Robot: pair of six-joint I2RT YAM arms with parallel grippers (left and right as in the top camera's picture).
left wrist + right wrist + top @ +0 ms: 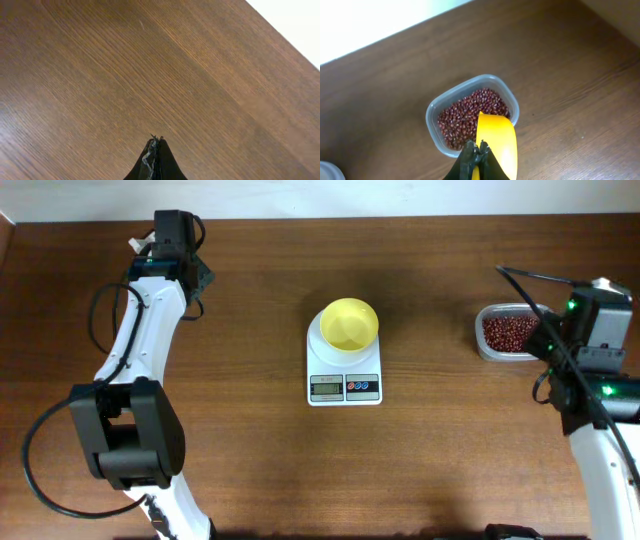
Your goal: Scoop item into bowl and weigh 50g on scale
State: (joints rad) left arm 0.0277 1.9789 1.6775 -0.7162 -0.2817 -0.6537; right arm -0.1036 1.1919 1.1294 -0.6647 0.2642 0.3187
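Brown wood-grain bench [250, 460] fills the overhead view, with a pale strip along its far edge.

At the far left, the left arm [140, 350] reaches from its dark base near the front edge up toward the far-left corner. In the left wrist view, the left gripper [155, 146] has its two dark fingers pressed together, nothing between them. It points at bare wood.

In the middle of the bench sits the flat white scale [344, 375]. Its grey display [325, 387] and the red and blue buttons [362, 387] face the front edge. The small pale-yellow bowl [349, 323] rests on the scale's platform, upright, its yellow inside showing.

Well to the right, near the right edge, stands a clear rectangular tub [484, 330] holding the reddish-brown beans [510, 332]. The right arm partly covers it from above.

The right wrist view shows the tub's rim [432, 112] and the heap of beans [465, 117] inside it. The right gripper [477, 152] is clamped on the handle of a yellow scoop [497, 140]. The scoop's head lies over the near right part of the tub. Whether it touches the beans cannot be told from this angle.
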